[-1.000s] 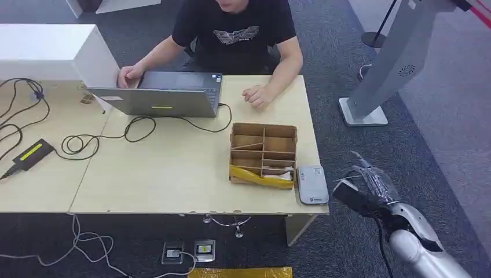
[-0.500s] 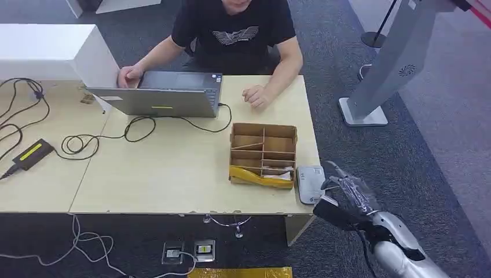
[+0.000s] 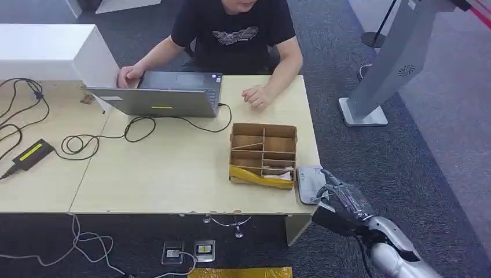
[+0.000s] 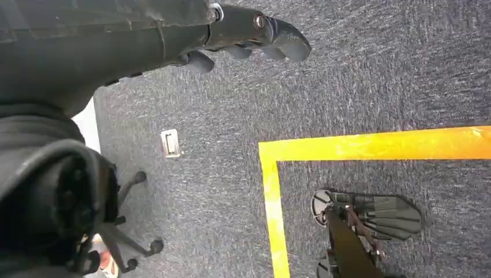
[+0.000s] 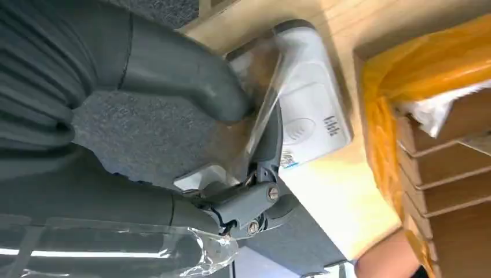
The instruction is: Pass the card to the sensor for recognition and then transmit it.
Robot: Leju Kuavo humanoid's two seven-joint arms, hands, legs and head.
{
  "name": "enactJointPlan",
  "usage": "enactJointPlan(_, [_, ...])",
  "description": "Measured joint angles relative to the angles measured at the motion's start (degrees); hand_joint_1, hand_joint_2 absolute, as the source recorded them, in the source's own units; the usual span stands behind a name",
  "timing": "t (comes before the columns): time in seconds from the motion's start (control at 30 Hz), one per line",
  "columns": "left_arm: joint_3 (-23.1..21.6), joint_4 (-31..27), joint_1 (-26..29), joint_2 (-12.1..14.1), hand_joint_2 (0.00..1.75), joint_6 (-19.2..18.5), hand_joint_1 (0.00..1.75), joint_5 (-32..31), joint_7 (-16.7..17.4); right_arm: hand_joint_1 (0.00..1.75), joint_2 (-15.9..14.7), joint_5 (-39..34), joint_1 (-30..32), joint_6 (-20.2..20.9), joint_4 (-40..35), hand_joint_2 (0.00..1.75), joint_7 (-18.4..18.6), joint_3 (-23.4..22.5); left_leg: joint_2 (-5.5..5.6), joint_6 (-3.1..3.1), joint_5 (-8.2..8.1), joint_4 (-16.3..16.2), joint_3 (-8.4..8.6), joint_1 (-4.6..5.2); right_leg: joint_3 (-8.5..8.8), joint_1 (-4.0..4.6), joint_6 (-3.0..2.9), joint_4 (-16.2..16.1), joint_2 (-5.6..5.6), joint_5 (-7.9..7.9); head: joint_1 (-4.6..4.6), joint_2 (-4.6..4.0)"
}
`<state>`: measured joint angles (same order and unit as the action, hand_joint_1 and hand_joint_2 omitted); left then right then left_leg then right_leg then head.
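- My right hand [image 3: 341, 200] sits at the counter's [image 3: 173, 174] near right corner, over the white sensor [image 3: 310, 184] that lies flat there.
- In the right wrist view the thumb and fingers [image 5: 255, 202] pinch a card [image 5: 263, 119] in a clear sleeve, held against the sensor's edge (the sleeve blurs the card itself).
- The sensor lies just beside the cardboard divider box [image 3: 263, 152], which has a yellow packet [image 3: 260, 176] along its near side.
- My left hand [image 4: 243, 35] hangs over grey carpet, fingers curled in with nothing in them.
- A person [image 3: 234, 32] sits at the far edge behind a laptop [image 3: 159, 95].
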<state>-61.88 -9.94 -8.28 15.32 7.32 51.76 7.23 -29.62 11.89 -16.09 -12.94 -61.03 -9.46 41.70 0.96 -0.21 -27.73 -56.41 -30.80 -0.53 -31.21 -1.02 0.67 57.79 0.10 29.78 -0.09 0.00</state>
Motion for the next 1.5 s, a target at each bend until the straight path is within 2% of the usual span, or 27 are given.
enactJointPlan(0.47, [-0.2,0.0,-0.1,0.3,0.0,-0.2,0.0,0.4,0.0,1.75,1.4,-2.5,-2.3,-1.0,8.8,1.75,-3.2,0.4,-0.01,0.0,0.0,0.0,0.0,0.0,0.0,0.0,0.0,0.0,0.0,0.0,0.02,0.0])
enactJointPlan(0.6, [-0.2,0.0,-0.1,0.3,0.0,-0.1,0.0,0.5,0.0,1.75,1.5,-2.4,-3.7,-0.8,9.5,1.75,-3.3,0.4,-0.02,0.0,0.0,0.0,0.01,0.0,0.0,0.0,0.0,0.0,0.0,0.0,0.0,0.0])
enactJointPlan(0.73, [-0.2,0.0,-0.1,0.3,0.0,-0.1,0.0,0.9,0.0,1.75,1.4,-1.4,-5.3,-0.2,9.6,1.75,-1.7,-0.1,-0.02,0.0,0.01,0.0,0.01,0.0,0.01,0.0,0.01,0.0,0.01,-0.01,0.0,0.0])
enactJointPlan(1.0, [-0.6,0.0,-0.1,0.6,0.0,-0.2,0.0,1.0,0.0,1.75,-1.5,-0.7,-8.2,1.7,6.8,1.75,0.9,-2.5,0.0,0.0,0.0,0.0,0.01,0.01,0.02,-0.01,0.01,0.0,0.01,-0.01,0.02,0.0])
enactJointPlan(1.17, [-0.9,0.0,-0.1,0.7,0.0,-1.1,0.0,1.0,0.0,1.75,-2.6,0.0,-8.8,0.9,5.8,1.75,0.9,-3.3,0.0,0.0,0.0,0.0,0.0,0.01,0.01,-0.02,0.01,0.0,0.0,-0.01,0.0,0.0])
enactJointPlan(1.37, [-1.5,0.0,-0.1,1.1,0.0,-1.3,0.0,1.2,-0.1,1.75,-5.9,0.5,-11.4,1.7,4.7,1.75,0.7,-6.0,0.0,0.0,0.0,0.0,0.0,0.02,0.04,-0.02,0.01,0.0,-0.01,-0.02,0.0,0.0])
enactJointPlan(1.5, [-1.6,0.0,-0.1,1.1,0.0,-1.3,0.0,1.4,-0.1,1.75,-6.1,1.9,-13.0,3.0,4.3,1.75,0.2,-6.4,-0.01,0.0,0.0,0.0,0.0,0.01,0.05,-0.01,0.02,0.0,0.0,-0.03,0.02,0.0])
